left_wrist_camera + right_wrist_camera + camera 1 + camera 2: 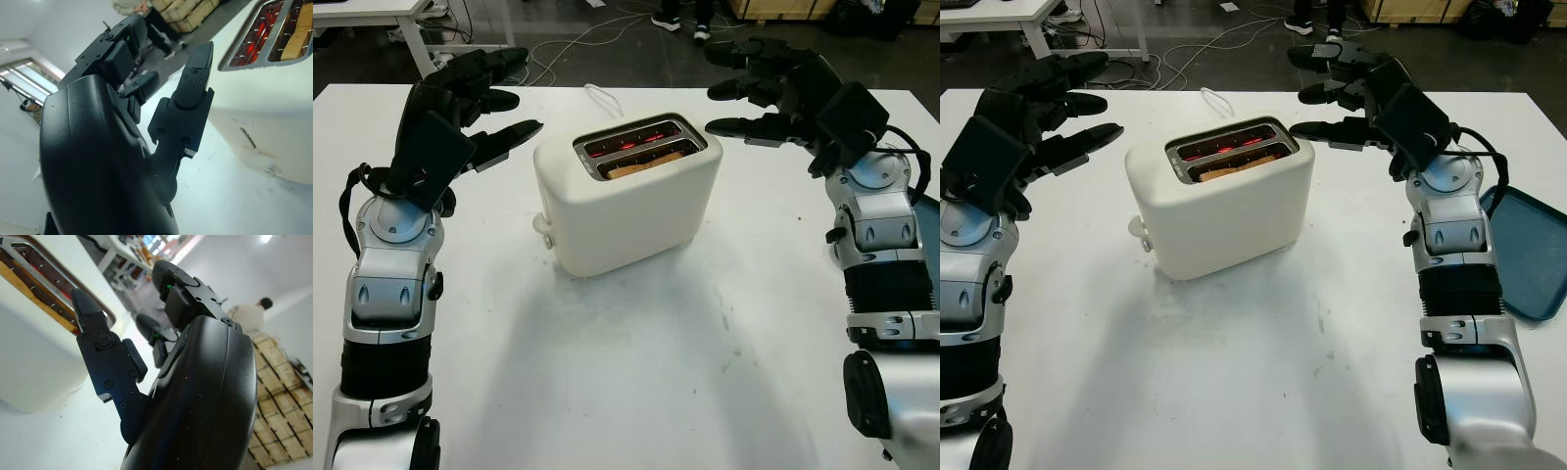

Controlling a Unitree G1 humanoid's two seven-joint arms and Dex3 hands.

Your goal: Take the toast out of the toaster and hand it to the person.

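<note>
A white two-slot toaster (626,201) stands in the middle of the white table (636,372). Its slots glow red, and a slice of toast (641,164) sits low in the nearer slot; the toast (298,34) also shows in the left wrist view. My left hand (494,103) hovers open to the left of the toaster, a short way off. On the toaster's far right side, level with its top, my right hand (749,93) is open, one fingertip close to the rim. Neither hand touches it.
A blue tray (1528,250) lies at the table's right edge beside my right arm. A white cord (602,98) runs from behind the toaster. Beyond the far edge are floor cables, a white desk (372,15) and a person's feet (680,24).
</note>
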